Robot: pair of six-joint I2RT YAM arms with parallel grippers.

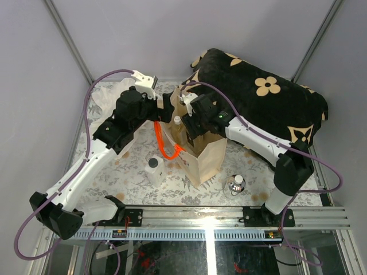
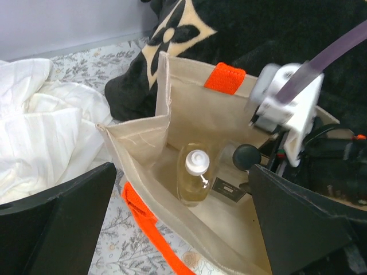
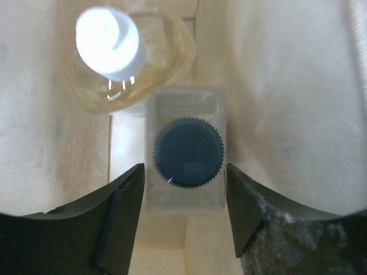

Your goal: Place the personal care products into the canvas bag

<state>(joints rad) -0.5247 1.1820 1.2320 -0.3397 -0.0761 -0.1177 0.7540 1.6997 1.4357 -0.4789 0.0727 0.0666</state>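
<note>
The canvas bag [image 1: 202, 156] stands upright mid-table with its orange handle [image 1: 165, 146] hanging down its left side. Inside it stand the amber bottle with a white cap [image 2: 194, 180] and the whitish bottle with a dark cap [image 3: 188, 152]. My right gripper [image 3: 183, 215] is open down inside the bag, its fingers on either side of the dark-capped bottle with small gaps. My left gripper [image 2: 183, 229] is open and empty above the bag's left rim [image 2: 143, 172]. The tall clear bottle [image 1: 155, 170] and the squat round bottle [image 1: 237, 183] stand on the table in front.
A black cushion with cream flowers [image 1: 258, 91] lies right behind the bag. A crumpled white cloth [image 2: 46, 132] lies at the back left. A metal rail [image 1: 229, 215] runs along the table's front edge. Grey walls close in the sides.
</note>
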